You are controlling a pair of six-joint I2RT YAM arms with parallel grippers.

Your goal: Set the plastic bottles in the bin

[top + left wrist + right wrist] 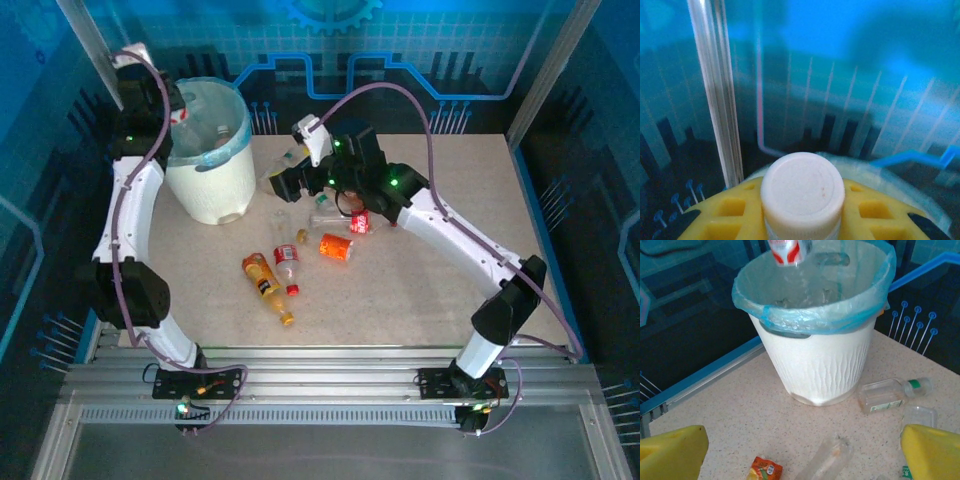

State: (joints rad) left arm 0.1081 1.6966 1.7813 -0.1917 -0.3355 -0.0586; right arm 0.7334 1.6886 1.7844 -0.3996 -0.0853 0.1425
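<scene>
Nearest me, well in front of the bin (215, 190), an orange-brown bottle (266, 287) and a red-labelled bottle (287, 266) lie side by side on the table (430, 330), with a small orange can (336, 247) a little to their right. Beyond them the right gripper (801, 452) hovers high, just right of the bin, its yellow fingers spread wide and empty. A clear bottle (822, 460) lies under the gap and a green-capped flask (890, 395) rests near the bin's foot. These are round and slick, so an off-centre pinch could squirt one away or shove it against the bin. Farthest off, the left gripper (802, 225) is clamped on the neck of a white-capped bottle (802, 192), which hangs over the bin's mouth, towards its left rim. Let go there, it might clip the folded bag (815, 322) and tumble outside. Inside the bin I think I make out a few clear bottles, though the bag's haze hides how many.
</scene>
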